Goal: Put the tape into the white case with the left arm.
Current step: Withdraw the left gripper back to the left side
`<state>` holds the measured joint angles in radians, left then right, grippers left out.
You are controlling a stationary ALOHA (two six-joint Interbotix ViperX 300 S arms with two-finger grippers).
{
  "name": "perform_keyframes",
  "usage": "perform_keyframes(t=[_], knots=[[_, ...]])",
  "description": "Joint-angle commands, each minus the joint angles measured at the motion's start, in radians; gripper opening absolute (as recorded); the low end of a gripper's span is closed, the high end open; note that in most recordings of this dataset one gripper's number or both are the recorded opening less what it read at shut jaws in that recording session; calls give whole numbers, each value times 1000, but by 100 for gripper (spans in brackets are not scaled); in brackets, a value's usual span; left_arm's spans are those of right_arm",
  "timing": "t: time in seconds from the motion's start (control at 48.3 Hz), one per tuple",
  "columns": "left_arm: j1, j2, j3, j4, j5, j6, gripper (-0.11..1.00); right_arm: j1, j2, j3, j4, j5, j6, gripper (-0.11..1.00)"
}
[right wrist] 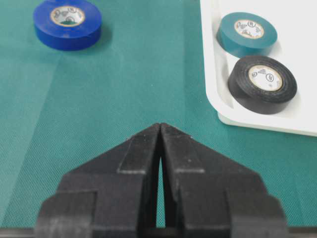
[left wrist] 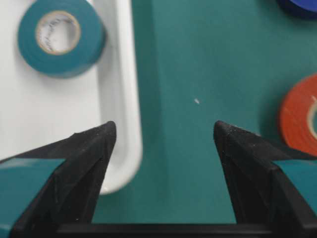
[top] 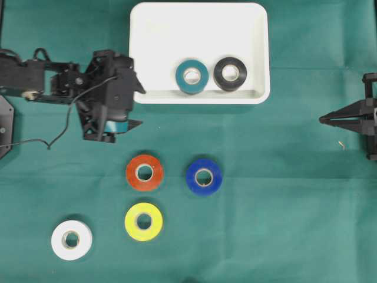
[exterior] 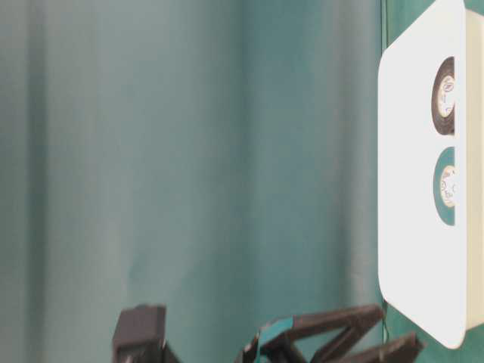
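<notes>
The white case (top: 171,35) lies at the top middle of the green cloth with a teal tape (top: 191,76) and a black tape (top: 230,73) inside. My left gripper (top: 141,107) hovers just off the case's lower left corner, open and empty. In the left wrist view one finger overlaps the case rim (left wrist: 121,99) and the other stands over bare cloth, with the teal tape (left wrist: 59,35) ahead. On the cloth lie a red tape (top: 144,172), a blue tape (top: 204,176), a yellow tape (top: 143,221) and a white tape (top: 71,239). My right gripper (top: 323,119) rests shut at the right edge.
The left arm's loose black cable (top: 59,132) trails over the cloth at the left. The right wrist view has the blue tape (right wrist: 67,22) far left and the case corner (right wrist: 218,106) close on the right.
</notes>
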<state>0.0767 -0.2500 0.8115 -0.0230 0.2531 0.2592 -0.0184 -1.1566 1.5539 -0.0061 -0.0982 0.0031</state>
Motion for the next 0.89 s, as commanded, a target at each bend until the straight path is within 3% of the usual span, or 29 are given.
perform_keyframes(t=[0.0,0.869], knots=[[-15,-51,12,-3,-8,-3,79,0,6,-9,-3,-9,2,-9],[-37,-341,239,-3,-8,-11,77,0,6,-11,-3,-9,2,-9]])
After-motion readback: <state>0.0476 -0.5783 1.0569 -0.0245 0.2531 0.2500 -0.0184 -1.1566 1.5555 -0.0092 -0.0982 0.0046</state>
